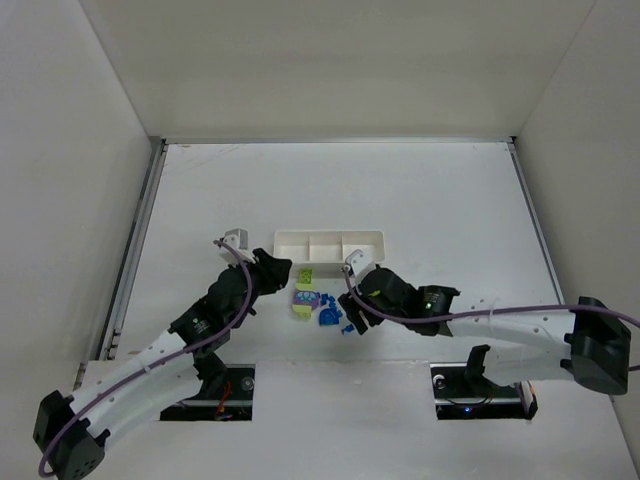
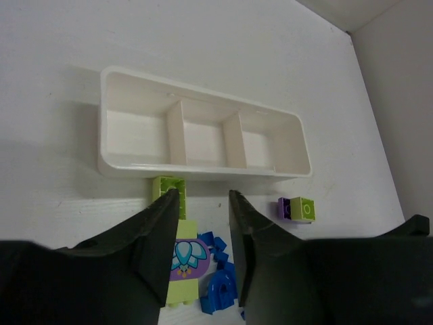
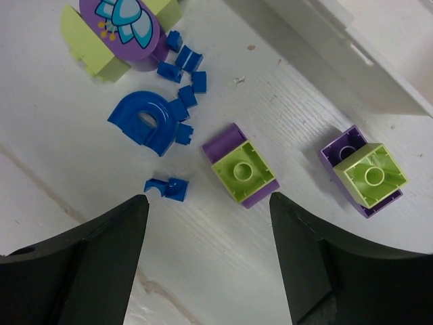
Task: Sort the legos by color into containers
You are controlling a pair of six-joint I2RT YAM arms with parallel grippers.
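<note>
No sorting is done yet: the tray [image 2: 203, 169] is empty, and the legos [image 1: 304, 298] lie on the worktop [image 1: 420, 190] just on its near side. The left hand [image 2: 203, 200] and right hand [image 3: 206, 203] hover over them, open and holding nothing. Next, probably, a hand must drop and close on just one.

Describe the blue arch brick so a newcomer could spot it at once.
Find the long white three-compartment plastic tray mid-table; a cluster of small plastic bricks lies between it and the arm bases. Among them, the blue arch brick is the only curved half-ring, larger than the tiny blue bits around it.
</note>
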